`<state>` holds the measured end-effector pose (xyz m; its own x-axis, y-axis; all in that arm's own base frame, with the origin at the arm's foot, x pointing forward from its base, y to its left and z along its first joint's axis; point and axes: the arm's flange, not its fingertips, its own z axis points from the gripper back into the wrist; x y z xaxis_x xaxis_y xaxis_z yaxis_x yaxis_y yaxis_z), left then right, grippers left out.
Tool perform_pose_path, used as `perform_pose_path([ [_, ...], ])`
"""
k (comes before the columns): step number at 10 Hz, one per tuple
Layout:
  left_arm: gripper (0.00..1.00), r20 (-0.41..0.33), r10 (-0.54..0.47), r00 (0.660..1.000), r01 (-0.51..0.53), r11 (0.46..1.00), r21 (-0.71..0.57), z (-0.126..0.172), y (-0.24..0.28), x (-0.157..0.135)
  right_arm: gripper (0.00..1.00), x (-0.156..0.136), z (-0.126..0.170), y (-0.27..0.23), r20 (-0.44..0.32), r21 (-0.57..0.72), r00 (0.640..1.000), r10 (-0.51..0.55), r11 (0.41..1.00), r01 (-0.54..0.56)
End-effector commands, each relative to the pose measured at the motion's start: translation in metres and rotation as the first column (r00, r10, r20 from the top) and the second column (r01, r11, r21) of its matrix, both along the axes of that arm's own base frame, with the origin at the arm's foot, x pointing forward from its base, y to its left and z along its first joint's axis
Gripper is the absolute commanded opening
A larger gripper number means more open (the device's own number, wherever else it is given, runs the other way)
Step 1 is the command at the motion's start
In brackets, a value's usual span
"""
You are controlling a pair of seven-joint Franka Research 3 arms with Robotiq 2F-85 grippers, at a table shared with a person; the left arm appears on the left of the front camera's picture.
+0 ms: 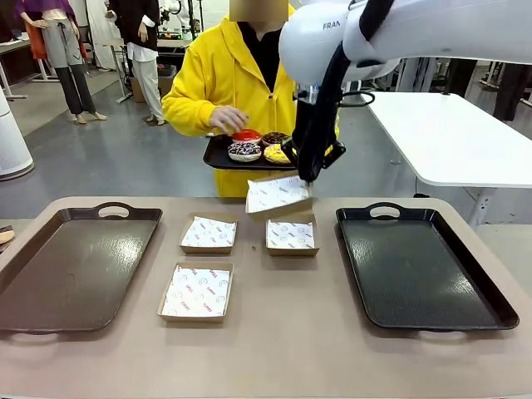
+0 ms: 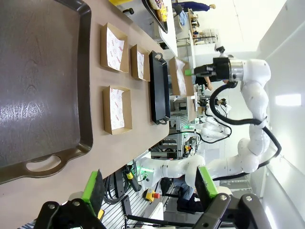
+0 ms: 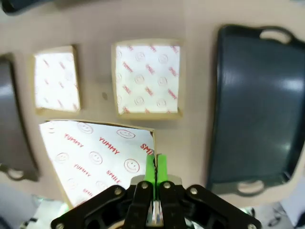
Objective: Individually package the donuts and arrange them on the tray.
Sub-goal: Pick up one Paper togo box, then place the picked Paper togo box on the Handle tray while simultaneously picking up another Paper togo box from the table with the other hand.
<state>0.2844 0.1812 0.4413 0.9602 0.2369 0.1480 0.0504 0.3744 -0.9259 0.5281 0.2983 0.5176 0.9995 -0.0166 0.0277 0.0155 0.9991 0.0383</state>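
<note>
- Right gripper (image 3: 156, 167): its green pads are pressed together on the edge of a paper-lined box, so it is closed with the lifted box (image 3: 93, 160) pinched between them.
- That lifted box hangs tilted in the air, clear of the table (image 1: 274, 349), just above and behind the back right box (image 1: 292, 235).
- Left gripper (image 2: 148, 180): its two fingers stand wide apart with nothing between them, out of the front view and not over the left tray (image 1: 75, 266).
- Three more boxes lie flat on the table between the two big trays. The back left box (image 1: 208, 234) and the back right one sit side by side but apart, and the front box (image 1: 196, 291) is nearer the robot, on the left. Each has white printed paper inside and nothing on it.
- The left tray and the right tray (image 1: 424, 266) are dark with handles, and both lie flat at the outer sides of the table.
- The donuts are beyond the far edge of the table, on a small black tray (image 1: 218, 156) that a person in a yellow jacket holds up.
- On it, the red donut (image 1: 247, 135) and the chocolate donut (image 1: 274, 138) are at the back. The purple donut with white sprinkles (image 1: 244, 150) and the yellow donut (image 1: 277, 154) are in front, the yellow one partly hidden by the robot's right arm.
- The person's hand (image 1: 227, 119) is just above the red donut; whether it touches it cannot be told.
</note>
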Motion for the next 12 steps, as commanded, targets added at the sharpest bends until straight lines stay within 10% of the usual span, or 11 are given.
perform_pose_path([
  [1, 1.00, 0.016, -0.001, 1.000, 0.001, 1.000, -0.015, 0.0010, 0.0011, -0.0007, 0.00, 0.0267, 0.0174, 0.0096, 0.001, -0.008, 1.000, 0.020, 1.000, -0.020],
  [12, 1.00, 0.016, -0.001, 1.000, 0.001, 1.000, -0.015, 0.0010, 0.0011, -0.0007, 0.00, 0.0252, 0.0145, 0.0037, 0.007, 0.020, 1.000, -0.005, 1.000, 0.005],
])
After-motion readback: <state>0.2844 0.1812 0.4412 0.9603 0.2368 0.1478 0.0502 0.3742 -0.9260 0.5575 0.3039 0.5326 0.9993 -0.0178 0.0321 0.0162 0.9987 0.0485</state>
